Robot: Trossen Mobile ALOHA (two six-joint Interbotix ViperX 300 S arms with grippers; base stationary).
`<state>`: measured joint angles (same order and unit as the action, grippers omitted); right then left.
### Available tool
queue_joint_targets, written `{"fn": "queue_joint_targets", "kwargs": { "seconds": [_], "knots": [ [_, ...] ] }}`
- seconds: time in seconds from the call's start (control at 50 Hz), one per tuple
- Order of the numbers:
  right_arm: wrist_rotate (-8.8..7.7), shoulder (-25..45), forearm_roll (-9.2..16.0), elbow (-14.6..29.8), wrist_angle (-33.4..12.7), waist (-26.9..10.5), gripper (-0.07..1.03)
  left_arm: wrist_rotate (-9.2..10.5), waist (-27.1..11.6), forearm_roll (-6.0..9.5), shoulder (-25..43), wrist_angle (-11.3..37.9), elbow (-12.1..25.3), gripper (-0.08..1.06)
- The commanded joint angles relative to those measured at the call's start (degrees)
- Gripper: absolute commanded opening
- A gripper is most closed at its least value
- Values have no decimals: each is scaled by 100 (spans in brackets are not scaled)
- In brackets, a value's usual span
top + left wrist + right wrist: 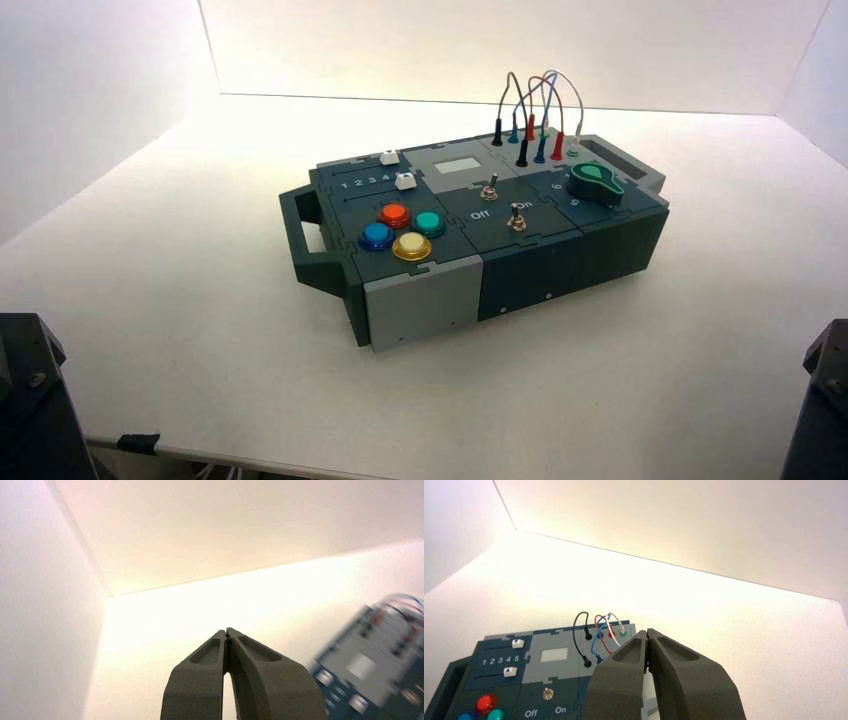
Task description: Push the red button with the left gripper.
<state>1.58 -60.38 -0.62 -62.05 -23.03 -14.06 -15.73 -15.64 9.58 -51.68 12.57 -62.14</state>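
1. The red button point(394, 214) sits on the box's point(560, 262) left part, at the far corner of a four-button cluster, with nothing touching it.
2. Beside it are the teal button point(429, 223), blue button point(376, 236) and yellow button point(412, 245).
3. The left gripper point(227, 635) has its fingertips pressed together and hangs well apart from the box, over the bare table point(180, 250).
4. The right gripper point(647, 635), fingertips likewise together, is parked short of the box.
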Motion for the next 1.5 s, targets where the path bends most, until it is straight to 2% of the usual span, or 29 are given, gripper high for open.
{"fn": "queue_joint_targets", "kwargs": {
  "seconds": [0.02,0.18,0.22,0.3,0.38,0.42,0.56,0.82,1.12,1.5],
  "knots": [
    [18,88,18,97,9,0,-2,-26,-422,-26,483,272,334,-3],
    [18,185,18,97,9,0,-2,-35,-905,-35,1354,747,589,-3],
    [18,299,18,97,9,0,-2,-35,-1195,-26,1925,1055,765,-3],
    [18,378,18,105,0,0,-2,-26,-1441,-35,2373,1248,923,-3],
    [18,501,9,114,0,0,-2,-35,-1679,-26,2760,1318,1046,-3],
    [18,545,9,132,-44,0,-2,-35,-1934,-26,3067,1362,1134,-3],
    [18,580,9,149,-53,0,-2,-35,-2285,-18,3551,1389,1380,-3],
    [18,606,0,149,-70,0,-2,-35,-2637,0,4289,1521,1670,-3],
    [18,712,-9,167,-70,0,-2,-35,-3226,0,4737,1573,1758,-3],
    [9,703,-9,193,-79,0,-2,-105,-3261,-18,5098,1661,1802,-3]
  ]
}}
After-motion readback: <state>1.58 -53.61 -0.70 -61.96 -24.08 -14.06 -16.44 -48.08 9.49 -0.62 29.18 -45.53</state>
